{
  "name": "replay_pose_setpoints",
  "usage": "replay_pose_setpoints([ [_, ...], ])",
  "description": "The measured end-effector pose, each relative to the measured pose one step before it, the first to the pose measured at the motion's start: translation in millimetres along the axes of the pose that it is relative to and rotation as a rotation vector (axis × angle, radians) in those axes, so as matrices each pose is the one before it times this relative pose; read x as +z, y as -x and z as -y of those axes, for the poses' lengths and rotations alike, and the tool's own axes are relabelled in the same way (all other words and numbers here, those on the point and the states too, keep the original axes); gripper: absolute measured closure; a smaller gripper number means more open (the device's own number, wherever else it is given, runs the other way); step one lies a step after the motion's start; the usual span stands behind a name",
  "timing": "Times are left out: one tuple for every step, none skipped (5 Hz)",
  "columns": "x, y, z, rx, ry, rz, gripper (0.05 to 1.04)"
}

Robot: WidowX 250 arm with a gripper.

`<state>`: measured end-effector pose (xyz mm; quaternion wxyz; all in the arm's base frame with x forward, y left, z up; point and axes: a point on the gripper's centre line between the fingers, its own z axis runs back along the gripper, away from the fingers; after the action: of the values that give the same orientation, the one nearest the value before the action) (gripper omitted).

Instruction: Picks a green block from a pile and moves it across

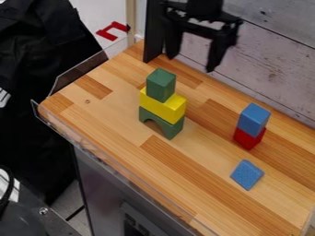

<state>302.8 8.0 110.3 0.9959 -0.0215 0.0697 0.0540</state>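
While the pincer (191, 63) hangs empty, spread wide at top centre, a green block (160, 85) stands on a yellow block (161, 108) mid-frame.

I count one green wooden-looking cuboid (161, 85), one green arch (172, 129), one yellow cuboid (162, 107). I see one red block (248, 138), two blue blocks (253, 120).

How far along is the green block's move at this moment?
Apparently not started. Nothing looks done: the green block sits atop the yellow block, itself on the green arch. Nothing is in hand; the gripper hangs open, its fingers apart and empty. Left, it seems: grasping the green block, lifting it and setting it down across, though the exact spot is unclear.
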Motion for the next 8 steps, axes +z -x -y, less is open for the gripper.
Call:
replay_pose_setpoints([
  [4.16,8.74,-13.47,-0.0003,-0.0001,0.0078,0.083],
  [-0.15,5.55,-7.35,-0.0160,0.0080,0.0058,0.083],
  [-11.02,6.24,-1.59,-0.0362,0.0215,-0.0085,0.083],
  [-8.70,1.94,2.12,-0.0137,0.0180,0.0083,0.084],
  [-1.13,-3.06,0.46,-0.0070,0.0035,0.0190,0.083],
  [-14.26,-2.48,0.69,0.0042,0.0033,-0.0464,0.083],
  [-2.79,-7.32,-1.94,0.0174,-0.0237,-0.0139,0.118],
  [-7.04,-5.55,-2.44,0.0390,-0.0151,-0.0303,0.325],
])
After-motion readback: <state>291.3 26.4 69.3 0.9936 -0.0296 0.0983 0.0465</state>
